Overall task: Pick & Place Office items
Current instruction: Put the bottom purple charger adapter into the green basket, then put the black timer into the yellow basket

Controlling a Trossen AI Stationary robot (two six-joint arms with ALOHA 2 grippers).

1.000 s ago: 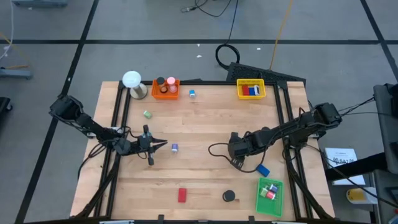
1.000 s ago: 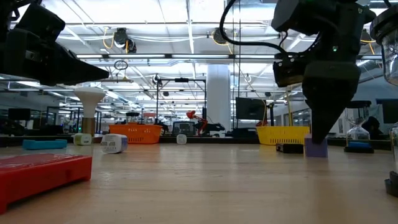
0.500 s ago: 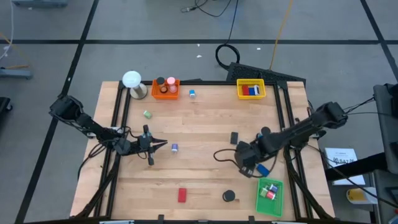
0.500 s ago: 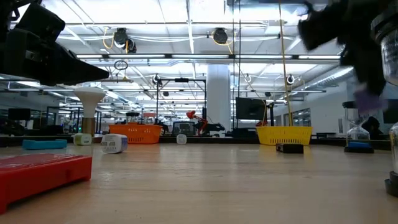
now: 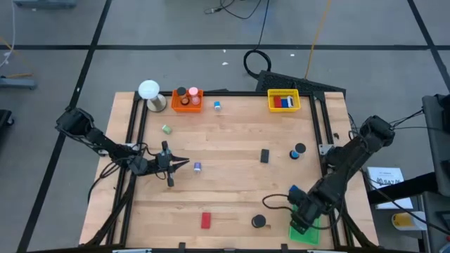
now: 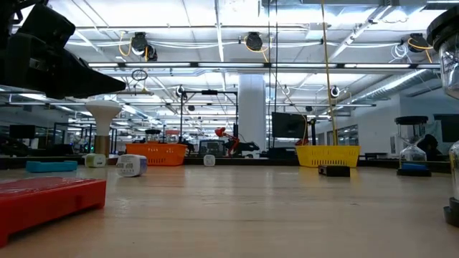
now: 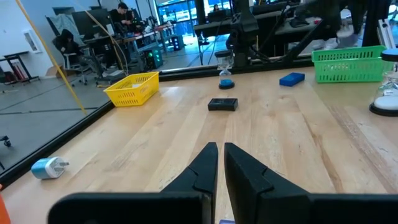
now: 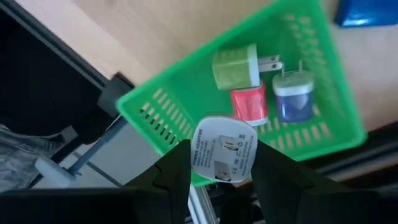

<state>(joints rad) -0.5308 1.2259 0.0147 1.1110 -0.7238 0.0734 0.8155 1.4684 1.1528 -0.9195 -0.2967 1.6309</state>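
On the wooden table (image 5: 232,140), a purple-and-white charger (image 8: 222,149) is clamped in the right gripper (image 8: 221,163) above the green tray (image 8: 323,99); three chargers are seen inside. The left gripper (image 7: 220,163) is held shut near mid-table.

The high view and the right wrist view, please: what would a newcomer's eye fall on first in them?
First, the right gripper over the green tray at the table's near right corner, shut on a purple-and-white plug adapter. In the tray lie a green adapter, a red one and a blue-grey one. The left gripper waits shut at the table's left, beside a small purple piece.
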